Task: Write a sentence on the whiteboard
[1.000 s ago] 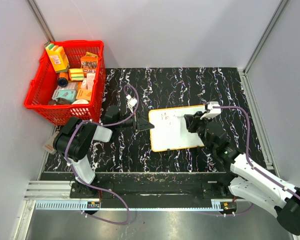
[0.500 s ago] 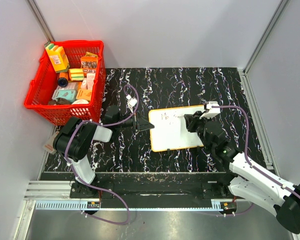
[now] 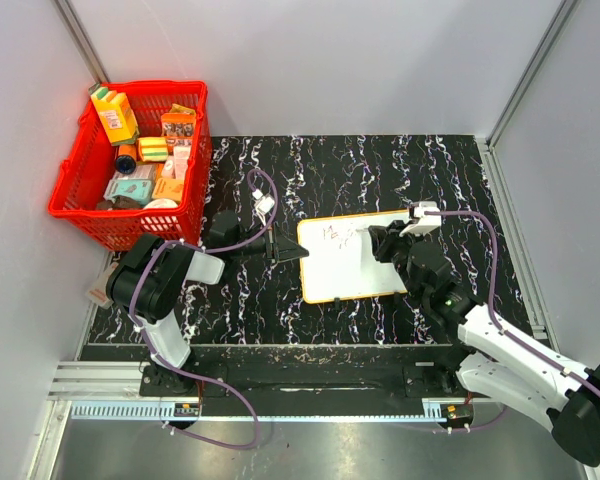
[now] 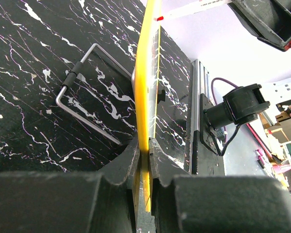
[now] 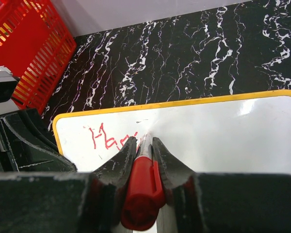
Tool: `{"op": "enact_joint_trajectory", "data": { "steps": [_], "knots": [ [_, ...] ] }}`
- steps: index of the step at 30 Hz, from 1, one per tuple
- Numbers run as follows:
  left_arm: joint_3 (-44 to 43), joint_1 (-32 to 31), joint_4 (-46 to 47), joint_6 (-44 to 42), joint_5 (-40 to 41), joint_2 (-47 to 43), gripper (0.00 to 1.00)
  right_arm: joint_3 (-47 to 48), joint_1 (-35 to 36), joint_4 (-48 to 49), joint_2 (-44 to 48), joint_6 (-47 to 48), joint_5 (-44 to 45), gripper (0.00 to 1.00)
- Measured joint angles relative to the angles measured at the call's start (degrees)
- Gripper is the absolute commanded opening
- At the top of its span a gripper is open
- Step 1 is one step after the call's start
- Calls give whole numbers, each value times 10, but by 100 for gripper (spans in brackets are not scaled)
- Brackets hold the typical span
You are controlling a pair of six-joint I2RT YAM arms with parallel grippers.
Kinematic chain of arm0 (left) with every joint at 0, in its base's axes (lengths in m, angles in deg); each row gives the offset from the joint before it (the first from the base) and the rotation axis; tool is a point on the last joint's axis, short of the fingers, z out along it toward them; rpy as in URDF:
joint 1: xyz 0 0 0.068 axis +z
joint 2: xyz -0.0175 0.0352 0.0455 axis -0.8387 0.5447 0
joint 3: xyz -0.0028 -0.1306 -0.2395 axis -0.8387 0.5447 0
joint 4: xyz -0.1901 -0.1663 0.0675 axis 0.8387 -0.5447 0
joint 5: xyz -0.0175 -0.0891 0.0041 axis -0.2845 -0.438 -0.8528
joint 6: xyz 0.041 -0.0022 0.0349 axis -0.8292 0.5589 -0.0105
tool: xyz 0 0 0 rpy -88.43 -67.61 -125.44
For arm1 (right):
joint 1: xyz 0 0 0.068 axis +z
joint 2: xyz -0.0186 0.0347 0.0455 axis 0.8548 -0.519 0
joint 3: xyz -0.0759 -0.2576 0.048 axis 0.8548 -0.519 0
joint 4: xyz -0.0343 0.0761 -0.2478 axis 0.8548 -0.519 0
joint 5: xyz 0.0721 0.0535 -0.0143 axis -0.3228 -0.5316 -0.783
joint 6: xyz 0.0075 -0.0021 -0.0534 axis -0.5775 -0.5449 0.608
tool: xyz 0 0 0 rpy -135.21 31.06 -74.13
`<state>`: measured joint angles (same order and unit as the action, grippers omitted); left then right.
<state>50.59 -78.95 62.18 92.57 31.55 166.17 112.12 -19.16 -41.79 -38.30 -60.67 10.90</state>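
Note:
The whiteboard [image 3: 352,268] stands at a slant on the black marble table, white with an orange-yellow rim [image 5: 184,103]. My left gripper [image 3: 288,249] is shut on its left edge; in the left wrist view the yellow rim [image 4: 144,97] runs edge-on between the jaws of my left gripper [image 4: 144,160]. My right gripper [image 3: 372,238] is shut on a red marker [image 5: 143,191], tip on the board. The sentence [image 5: 106,137] stands as a few red letters, "Ha" and part of another; the fingers [image 5: 119,162] hide the rest. From above it is the small script [image 3: 336,234] near the top left corner.
A red basket [image 3: 80,215] full of packets stands at the back left. A bent wire stand [image 4: 87,92] props up the board from behind. Grey walls close the table on three sides; the rail with the arm bases runs along the near edge.
The right gripper has shifted slightly along the board's top line and the red script has grown by a stroke or two. The left arm and board have not moved.

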Motion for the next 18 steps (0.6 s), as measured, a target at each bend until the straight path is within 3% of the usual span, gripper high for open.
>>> {"op": "enact_joint_trajectory", "data": {
  "steps": [18],
  "knots": [
    [0,0,-1,3,0,0,0,0,0,-11,-4,-3,-13,0]
  ]
}}
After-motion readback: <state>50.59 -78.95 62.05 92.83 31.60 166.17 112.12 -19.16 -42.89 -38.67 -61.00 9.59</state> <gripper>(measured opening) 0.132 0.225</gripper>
